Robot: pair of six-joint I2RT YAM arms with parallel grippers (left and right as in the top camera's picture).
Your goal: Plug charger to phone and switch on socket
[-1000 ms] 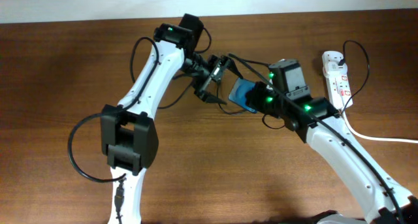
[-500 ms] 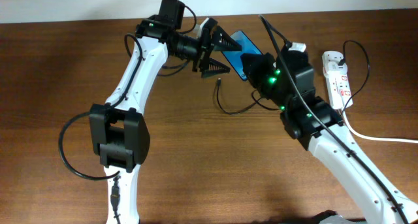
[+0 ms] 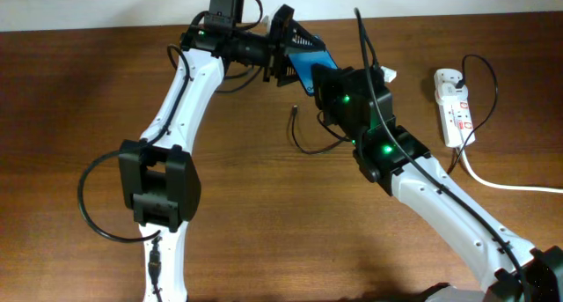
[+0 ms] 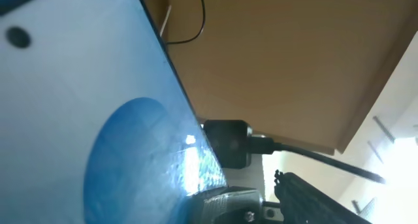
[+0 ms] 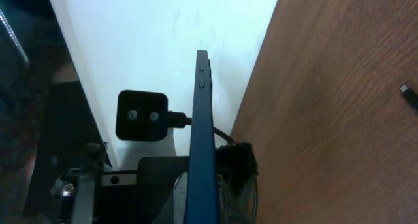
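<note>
The phone point(image 3: 305, 62), blue screen up and tilted, is held in the air near the table's far edge. My right gripper point(image 3: 327, 80) is shut on its lower end; the right wrist view shows the phone point(image 5: 202, 132) edge-on between the fingers point(image 5: 206, 185). My left gripper point(image 3: 286, 51) is open with its fingers at the phone's other end. The blue screen point(image 4: 98, 119) fills the left half of the left wrist view, beside one finger point(image 4: 261, 208). The charger's black tip point(image 3: 293, 111) lies loose on the table, also in the right wrist view point(image 5: 408, 93). The socket point(image 3: 456, 104) lies at the far right.
The charger's cable point(image 3: 308, 148) loops over the wood under my right arm. A thick white cord point(image 3: 506, 185) runs from the socket to the right edge. A black box with a cable point(image 5: 140, 115) sits on my left wrist, in front of the white wall.
Both grippers and the phone have moved from mid-table up toward the far edge. The phone's free end now points to the left gripper. The charger tip lies still on the table.
</note>
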